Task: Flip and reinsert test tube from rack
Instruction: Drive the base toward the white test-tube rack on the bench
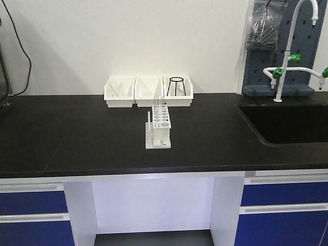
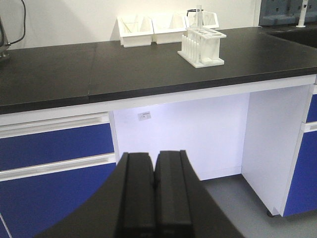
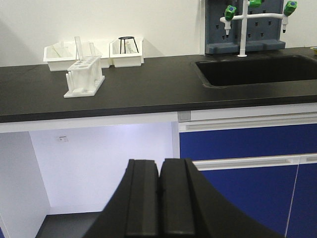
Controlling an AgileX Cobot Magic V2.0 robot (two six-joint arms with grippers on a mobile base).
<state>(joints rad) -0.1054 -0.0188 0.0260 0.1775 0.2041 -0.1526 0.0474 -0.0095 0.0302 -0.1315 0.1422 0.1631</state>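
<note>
The white rack (image 1: pixel 158 128) stands mid-counter in front of the bins, with short pegs along its left side. Two clear test tubes (image 1: pixel 156 101) stand upright in its far holes, taller than the rack. The rack also shows in the left wrist view (image 2: pixel 203 47) with a tube (image 2: pixel 199 17) rising from it, and in the right wrist view (image 3: pixel 85 75) with both tubes (image 3: pixel 78 48). My left gripper (image 2: pixel 155 161) and my right gripper (image 3: pixel 160 166) are shut and empty. Both hang in front of the counter, just above its top and far from the rack. Neither shows in the front view.
Three white bins (image 1: pixel 148 91) line the back wall; the right one holds a black wire stand (image 1: pixel 176 85). A black sink (image 1: pixel 287 123) with a white faucet (image 1: pixel 287 51) lies at the right. Blue drawers (image 1: pixel 31 202) sit under the black counter (image 1: pixel 77 133).
</note>
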